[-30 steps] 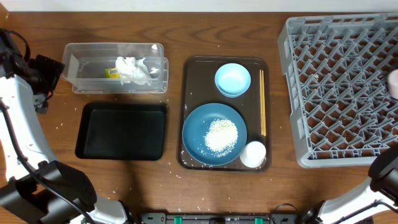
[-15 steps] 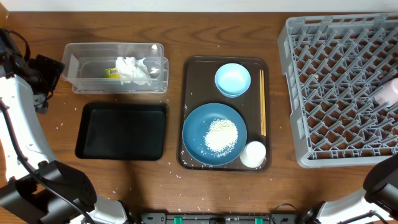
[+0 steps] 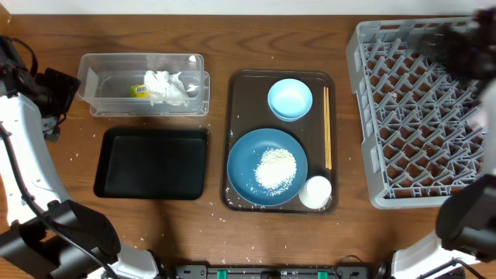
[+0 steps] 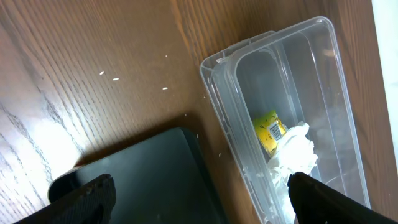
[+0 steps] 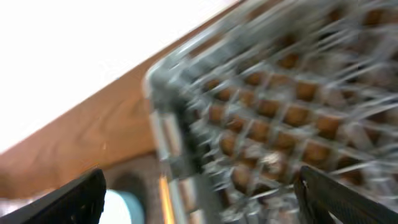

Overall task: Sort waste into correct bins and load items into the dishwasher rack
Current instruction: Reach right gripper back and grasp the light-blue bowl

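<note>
The clear box holds the yellow-green wrapper and the white napkin; both show in the left wrist view, wrapper and napkin. The black tray lies in front of it. The dark-blue plate carries rice. The light-blue bowl, chopsticks and one white cup lie beside it. The grey rack stands at the right. My left gripper is open over the black tray's edge. My right gripper is open and empty over the rack's far side. A second cup is not clearly seen.
The plate, bowl, cup and chopsticks all lie on a brown serving tray in the middle. A few loose rice grains dot the wood near the trays. The right arm is a dark blur over the rack's far right.
The right arm has swung from the rack's right edge to its far side and is blurred with motion. A pale blurred shape seen there earlier no longer shows clearly. The left arm is still.
</note>
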Available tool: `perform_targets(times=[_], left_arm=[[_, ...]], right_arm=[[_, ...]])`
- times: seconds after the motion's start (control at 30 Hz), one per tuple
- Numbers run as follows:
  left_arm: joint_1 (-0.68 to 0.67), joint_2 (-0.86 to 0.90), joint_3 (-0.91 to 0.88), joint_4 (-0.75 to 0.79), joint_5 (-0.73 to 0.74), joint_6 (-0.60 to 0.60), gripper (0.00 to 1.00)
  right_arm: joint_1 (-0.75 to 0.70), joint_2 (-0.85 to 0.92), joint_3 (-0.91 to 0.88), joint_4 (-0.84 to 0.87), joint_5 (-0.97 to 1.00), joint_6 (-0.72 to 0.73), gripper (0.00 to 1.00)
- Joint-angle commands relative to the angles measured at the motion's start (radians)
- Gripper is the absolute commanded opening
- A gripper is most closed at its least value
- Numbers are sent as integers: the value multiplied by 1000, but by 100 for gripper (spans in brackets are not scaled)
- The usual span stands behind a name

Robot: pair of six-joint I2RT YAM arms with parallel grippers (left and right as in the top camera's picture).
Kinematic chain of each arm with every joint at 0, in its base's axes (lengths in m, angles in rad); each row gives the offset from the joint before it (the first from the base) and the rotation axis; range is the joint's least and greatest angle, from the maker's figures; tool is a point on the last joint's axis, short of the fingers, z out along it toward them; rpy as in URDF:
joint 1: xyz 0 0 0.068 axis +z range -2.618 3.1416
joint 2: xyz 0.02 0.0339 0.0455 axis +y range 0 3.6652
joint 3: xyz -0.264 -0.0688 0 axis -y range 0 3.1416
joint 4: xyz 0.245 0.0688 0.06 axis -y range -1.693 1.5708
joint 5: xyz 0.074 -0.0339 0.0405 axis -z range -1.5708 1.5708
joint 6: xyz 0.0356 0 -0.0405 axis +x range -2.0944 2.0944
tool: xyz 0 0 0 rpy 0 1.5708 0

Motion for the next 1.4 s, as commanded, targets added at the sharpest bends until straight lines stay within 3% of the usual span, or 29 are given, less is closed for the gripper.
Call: perform_targets(times=[0.0,0.23,0.63,0.8,1.37], left_arm=[[4,6,-2,-4,-5,10,91],[4,6,-2,-3,-5,10,91],[4,6,-2,-4,-5,10,91],[4,6,-2,-4,-5,10,91],[4,6,-2,-3,-5,10,91]], right_arm=[[156,5,4,-34,170,-4,91],[488,70,3,0,454,30,73],[806,310,3,211,570,42,65],[868,359,3,188,728,140,64],[891,417,4,126,714,206,50]])
